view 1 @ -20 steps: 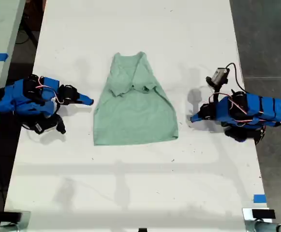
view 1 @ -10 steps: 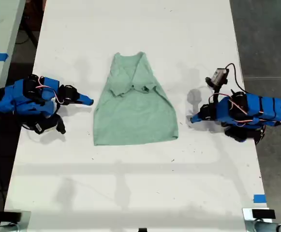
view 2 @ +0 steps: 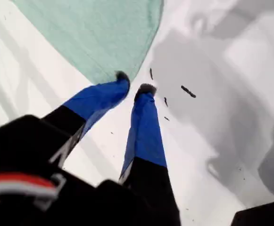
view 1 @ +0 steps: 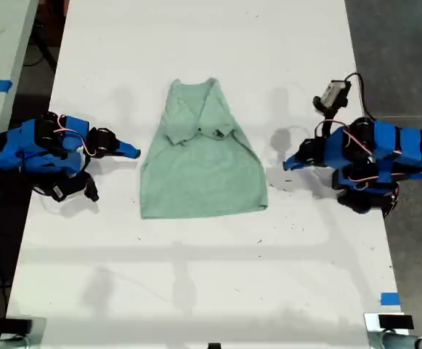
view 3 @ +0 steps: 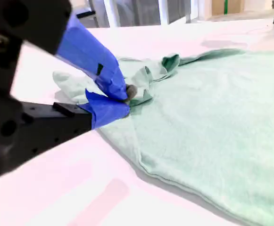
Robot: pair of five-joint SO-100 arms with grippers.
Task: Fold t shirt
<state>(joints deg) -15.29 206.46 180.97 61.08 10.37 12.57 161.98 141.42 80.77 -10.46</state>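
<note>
Since a second ago my first gripper has lifted and swung a little toward the exterior view's top, and its arm's shadow now falls on the table between its tips and the shirt. My second gripper and the shirt have not shifted. My first gripper's blue fingers stand a small way apart at the tips and hold nothing. They hang above bare white tabletop, with the curved side edge of the shirt just ahead of them and not touched. My second gripper sits low over the table, its two blue jaws closed tip to tip on nothing. The shirt lies close in front of it, though whether the tips brush the cloth cannot be told. The shirt lies flat between the two grippers, its long axis crosswise to the line both point along. Its V neck is toward the exterior view's top and its wide straight hem toward the bottom. Both short sleeves are folded inward across the chest, and they are bunched just past my second gripper's tips.
</note>
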